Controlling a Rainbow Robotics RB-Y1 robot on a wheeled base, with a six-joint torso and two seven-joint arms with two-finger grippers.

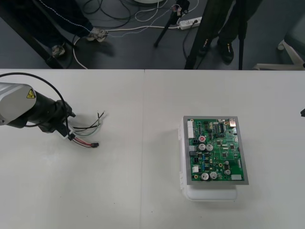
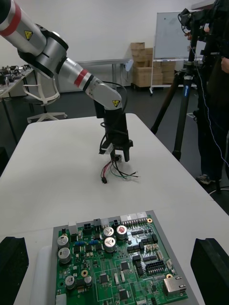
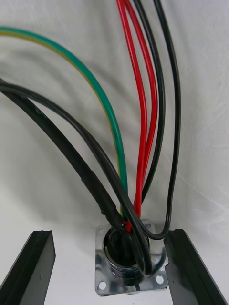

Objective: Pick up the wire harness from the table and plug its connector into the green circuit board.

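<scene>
- Down at the robot's right side, the right end effector [image 2: 112,245] hangs released. Its two black fingers [image 2: 12,269] are spread wide apart and gripping nothing, and it faces the board across the table [image 1: 143,200].
- Just past those fingers sits the green circuit board [image 1: 214,150], lying flat on its white base [image 1: 209,194], right of the table's middle. Silver capacitors stand on its top, with a row of pale connectors along one edge.
- Now over to the left side of the table, well apart from the board: the wire harness [image 1: 86,133] lies there on the pale surface.
- Its small black plug [image 1: 95,144] rests on the table at the end of the red wires, on the side nearer the board and not plugged into anything. A few loose wire ends fan out towards the far edge.
- Right on top of the harness is the left end effector [image 1: 66,132], its arm reaching in from the left, pointed down at the table.
- It's open, straddling the round metal socket [image 3: 129,269]. One finger stands just beside the square flange, the other has a clear gap to it, so no clamp on the socket.
- Out of that socket the green wire [image 3: 102,100], red wires [image 3: 140,119] and black wires curve away from the fingers.
- Beyond the table's far edge, the dark floor [image 1: 128,52] carries loose cables and a white power strip [image 1: 189,21].
</scene>
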